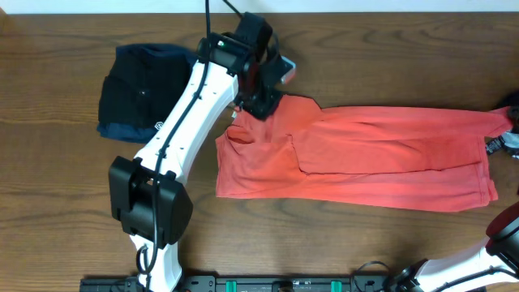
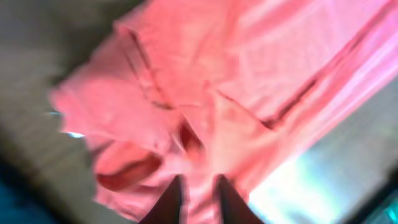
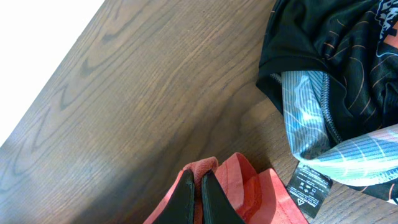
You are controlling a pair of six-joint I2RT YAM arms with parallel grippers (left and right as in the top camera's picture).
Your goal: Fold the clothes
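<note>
Far left on the bench (image 1: pixel 57 186), dark wood with heavy grain, sits a folded dark pile (image 1: pixel 139 91), black on top with navy showing underneath. Next to it the white left arm (image 1: pixel 190 113) reaches away from the near edge to the left end of the T-shirt (image 1: pixel 381 154). The left jaws are over that crumpled end. The wrist view is blurry, but the two dark fingers (image 2: pixel 169 202) stand a bit apart with pink cloth in the gap. Honestly can't tell if they're actually gripping.

The T-shirt lies flat mid-bench as a long coral strip. Its long axis runs left to right, with a flap doubled over along it. Its far right corner is drawn out toward the edge of the overhead view.

There the right jaws are pressed together, pinching the T-shirt's edge between the fingertips (image 3: pixel 186 193). Just beside is a rumpled black garment (image 3: pixel 336 56) with pale blue lining and a label. Past the bench edge it's just white glare.
</note>
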